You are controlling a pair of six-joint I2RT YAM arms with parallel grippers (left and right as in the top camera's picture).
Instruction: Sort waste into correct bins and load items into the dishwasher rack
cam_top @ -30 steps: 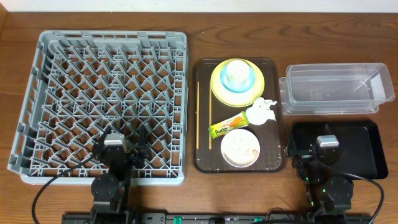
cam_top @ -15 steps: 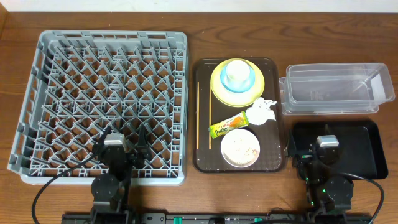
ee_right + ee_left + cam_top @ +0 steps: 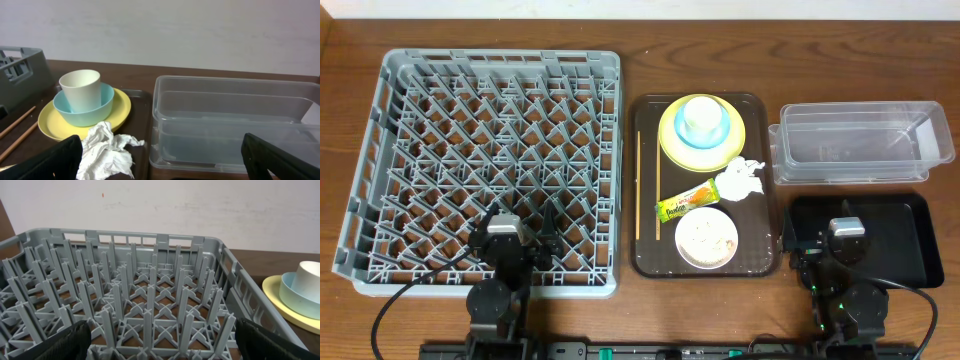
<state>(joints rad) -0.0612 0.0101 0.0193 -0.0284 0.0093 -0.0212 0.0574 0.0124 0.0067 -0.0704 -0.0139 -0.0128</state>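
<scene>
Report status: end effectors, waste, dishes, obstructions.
Left end effector open, empty, over dishwasher rack. Right end effector open, empty, over black tray. Tissue, wrapper, yellow plate, chopsticks on brown tray, untouched. Nothing blocking.

Left gripper (image 3: 517, 218) at 7 o'clock in overhead view, aimed toward 12 o'clock, jaws spread fully wide. Dark fingers (image 3: 70, 341) visible only at 8 and 4 o'clock corners of own wrist view. Right gripper (image 3: 845, 222) at 5 o'clock in overhead view, also aimed toward 12 o'clock, jaws equally wide, one tip in each lower corner of own wrist view. Both arms folded low behind grippers, at 6 o'clock edge. Wrists level, no visible roll.
</scene>
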